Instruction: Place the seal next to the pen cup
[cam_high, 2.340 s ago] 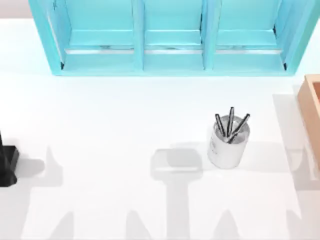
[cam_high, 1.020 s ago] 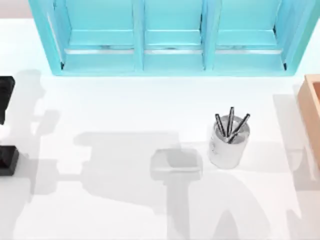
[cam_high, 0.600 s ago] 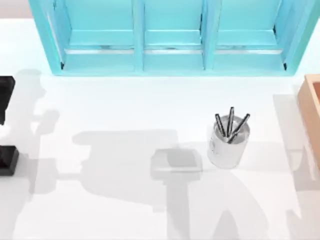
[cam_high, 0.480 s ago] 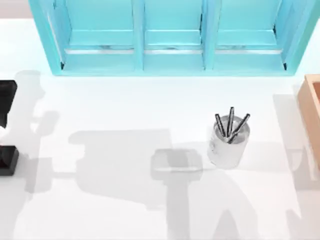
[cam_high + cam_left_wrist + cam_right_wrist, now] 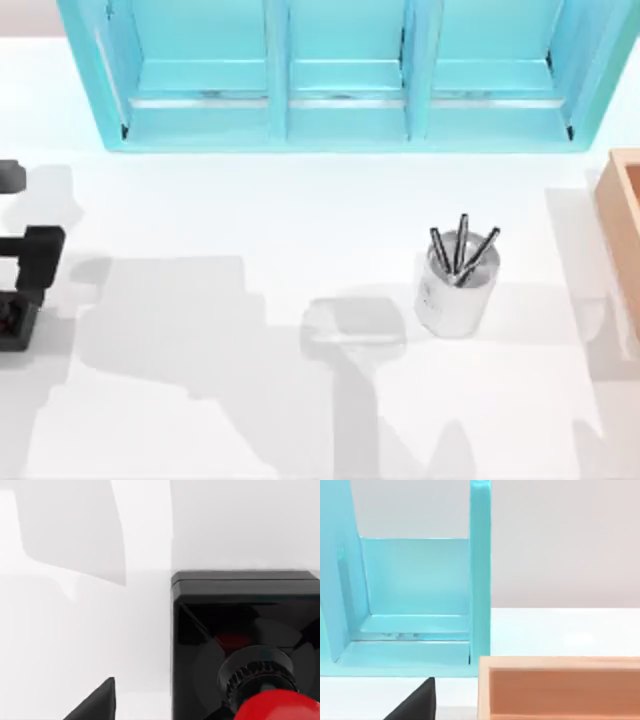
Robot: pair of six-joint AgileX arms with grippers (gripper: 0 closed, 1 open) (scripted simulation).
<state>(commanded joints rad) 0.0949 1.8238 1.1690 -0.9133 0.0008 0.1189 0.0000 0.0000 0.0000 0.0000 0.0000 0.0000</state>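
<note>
While approaching from the left edge of the top frame, left gripper (image 5: pixel 35 250) hangs just above the seal (image 5: pixel 14 325), not yet closed on it; finger spread cannot be told. Seal (image 5: pixel 245 645) upright on white table (image 5: pixel 300 420), well apart from pen cup (image 5: pixel 455 285) at centre right. Next: descend, clamp red knob (image 5: pixel 280 707), carry rightward. Right arm parked near wooden box (image 5: pixel 560 687) and blue shelf (image 5: pixel 340 75).

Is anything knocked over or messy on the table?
Nothing stands out. The pen cup stands upright with its pens inside. The seal sits upright at the table's left edge, red knob up, with the left gripper above it. The blue shelf and wooden box look undisturbed.
</note>
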